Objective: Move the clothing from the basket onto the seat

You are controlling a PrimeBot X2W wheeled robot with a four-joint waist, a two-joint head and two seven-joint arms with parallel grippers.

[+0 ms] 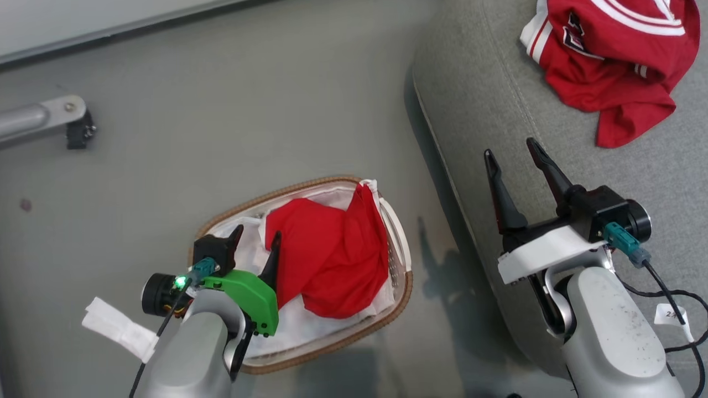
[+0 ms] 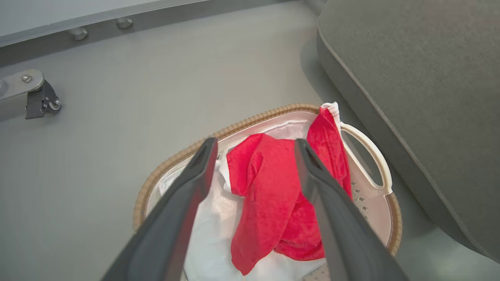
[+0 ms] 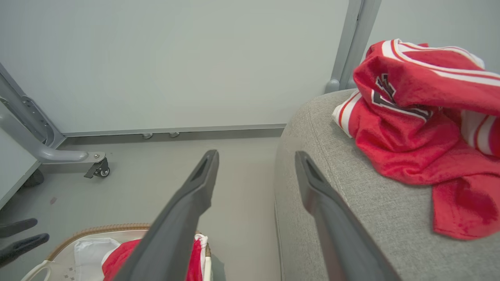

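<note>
A plain red garment (image 1: 332, 260) lies bunched in the oval basket (image 1: 406, 293), over its white liner; it also fills the basket (image 2: 384, 183) as the plain red garment (image 2: 273, 195) in the left wrist view. My left gripper (image 1: 257, 237) hovers open over the basket's left side, one finger at the garment's edge. The red jersey (image 1: 614, 61) with white stripes and lettering rests on the grey seat (image 1: 498, 99). My right gripper (image 1: 511, 155) is open above the seat's rounded edge, empty, short of the jersey (image 3: 422, 132).
The basket stands on a grey floor beside the seat's edge. A metal leg with a caster (image 1: 77, 130) reaches in at the left. A wall and baseboard (image 3: 175, 130) close off the far side. A black cable (image 1: 680, 298) trails by my right wrist.
</note>
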